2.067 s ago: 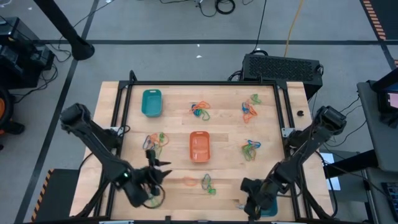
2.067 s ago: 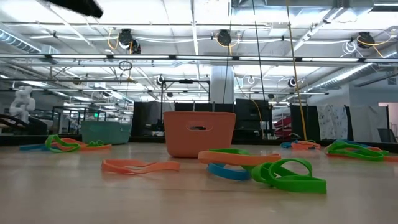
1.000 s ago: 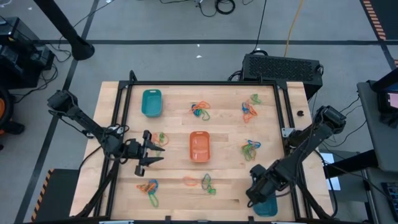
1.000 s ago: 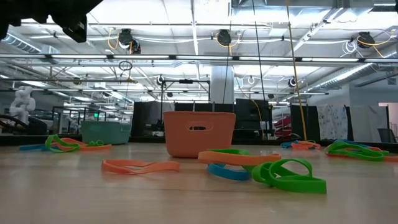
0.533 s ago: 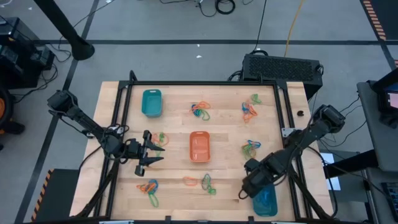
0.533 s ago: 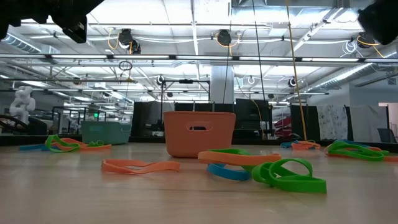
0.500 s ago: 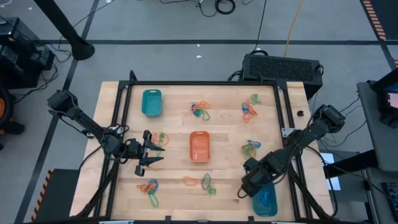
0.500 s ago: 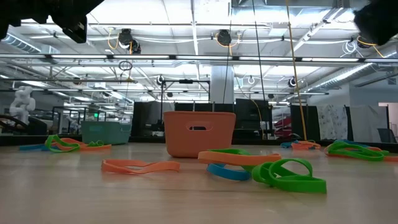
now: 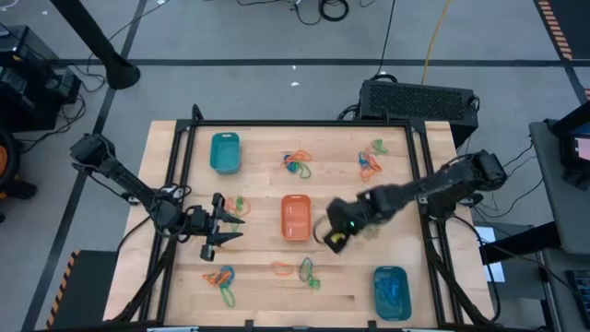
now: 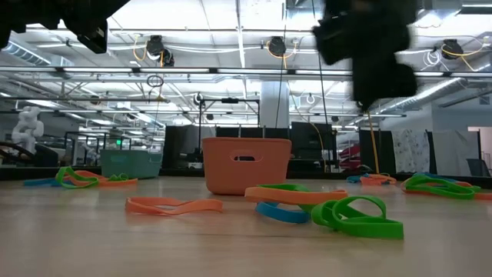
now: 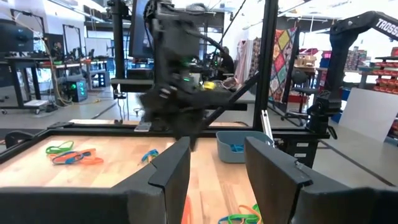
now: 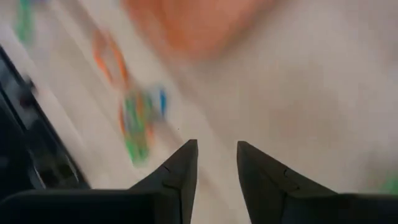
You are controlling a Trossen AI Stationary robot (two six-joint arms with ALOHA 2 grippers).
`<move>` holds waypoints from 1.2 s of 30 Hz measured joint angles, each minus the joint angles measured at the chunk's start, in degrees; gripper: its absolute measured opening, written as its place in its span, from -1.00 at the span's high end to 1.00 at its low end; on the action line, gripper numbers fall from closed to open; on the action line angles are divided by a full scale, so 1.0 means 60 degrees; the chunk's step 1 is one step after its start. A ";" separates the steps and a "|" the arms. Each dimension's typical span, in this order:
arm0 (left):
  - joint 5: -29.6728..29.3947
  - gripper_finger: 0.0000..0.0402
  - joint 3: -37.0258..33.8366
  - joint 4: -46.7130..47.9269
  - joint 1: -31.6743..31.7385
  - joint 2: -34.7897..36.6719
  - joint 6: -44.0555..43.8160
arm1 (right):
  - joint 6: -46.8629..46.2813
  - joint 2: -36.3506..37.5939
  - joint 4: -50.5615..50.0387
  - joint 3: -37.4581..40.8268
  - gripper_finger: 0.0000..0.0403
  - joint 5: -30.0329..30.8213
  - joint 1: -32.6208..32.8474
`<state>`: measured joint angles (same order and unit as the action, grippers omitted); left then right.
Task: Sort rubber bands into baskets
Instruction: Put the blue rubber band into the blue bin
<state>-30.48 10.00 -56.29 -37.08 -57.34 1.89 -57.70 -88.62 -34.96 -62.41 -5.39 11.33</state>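
The left gripper (image 9: 232,229) hovers with jaws apart and empty over the left side of the tabletop (image 9: 258,194), a cluster of rubber bands (image 9: 221,277) nearer the front edge. A teal basket (image 9: 224,151) sits far left. The orange basket (image 9: 295,218) stands mid-table, bare wood around it. Just right of it hangs the right gripper (image 9: 334,242), fingers (image 12: 180,168) slightly parted, nothing between them. Another teal basket (image 9: 392,291) holding bands lies at the near right corner.
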 joint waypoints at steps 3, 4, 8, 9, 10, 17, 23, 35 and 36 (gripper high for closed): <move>0.0000 0.22 0.0000 0.0044 0.0000 0.0000 0.0066 | 0.0934 -0.0121 0.1242 -0.0004 0.50 0.0189 -0.0935; 0.0000 0.22 0.0000 0.0060 0.0019 0.0000 0.0075 | 0.1214 -0.0217 0.1707 -0.0007 0.52 0.0187 -0.1226; -0.0001 0.22 0.0004 0.0142 0.0236 0.0000 0.0066 | 0.2186 -0.0864 0.3317 -0.0011 0.60 0.0165 -0.2289; -0.0004 0.22 0.0004 0.0233 0.0295 0.0000 0.0061 | 0.2401 -0.1087 0.3656 -0.0015 0.62 0.0145 -0.2534; 0.0000 0.22 0.0004 0.0310 0.0357 0.0000 0.0042 | 0.2621 -0.1332 0.3952 -0.0027 0.64 0.0073 -0.2767; 0.0002 0.22 0.0007 0.0806 0.0838 0.0000 -0.0005 | 0.4257 -0.3457 0.4247 -0.2075 0.68 -0.0338 -0.3956; 0.0072 0.22 0.0007 0.1162 0.1158 0.0000 -0.0129 | 0.5253 -0.5376 0.2477 -0.4601 0.60 -0.0089 -0.4549; 0.0392 0.22 0.0007 0.1575 0.1536 0.0000 -0.0266 | 0.6162 -0.7012 0.0479 -0.6958 0.55 0.1762 -0.4823; 0.0497 0.22 0.0007 0.1582 0.1554 0.0000 -0.0266 | 0.6160 -0.7038 0.0328 -0.7007 0.55 0.1847 -0.4825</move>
<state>-27.50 10.04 -46.79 -27.75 -57.34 0.30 -20.74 -130.85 -32.99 -104.45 5.69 -17.62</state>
